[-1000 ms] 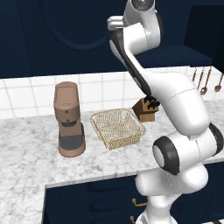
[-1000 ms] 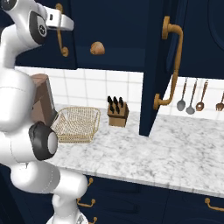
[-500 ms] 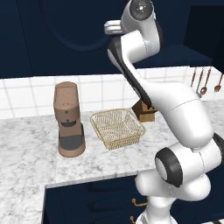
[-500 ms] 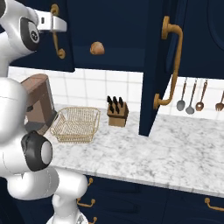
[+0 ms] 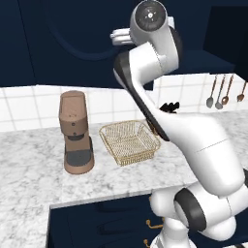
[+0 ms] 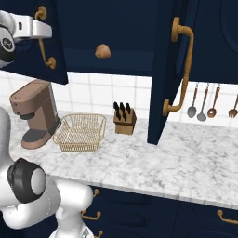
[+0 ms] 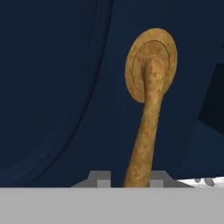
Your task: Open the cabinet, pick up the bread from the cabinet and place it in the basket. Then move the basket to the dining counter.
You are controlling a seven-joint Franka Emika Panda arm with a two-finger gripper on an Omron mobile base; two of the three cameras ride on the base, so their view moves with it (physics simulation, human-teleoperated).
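cabinet (image 6: 116,32) | both doors swung out | brass handle (image 7: 146,131) held between narrow jaws | bread (image 6: 102,50) exposed at 12 o'clock above basket (image 6: 80,133)

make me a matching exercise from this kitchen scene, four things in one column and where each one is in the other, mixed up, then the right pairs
Things:
1. bread
2. basket
3. knife block
4. gripper

Places:
A. on the counter between the coffee machine and the knife block
B. around the brass handle of the left cabinet door
C. on the shelf inside the open cabinet
D. by the tiled wall, right of the basket in the right base view

Pairs: 1-C, 2-A, 3-D, 4-B
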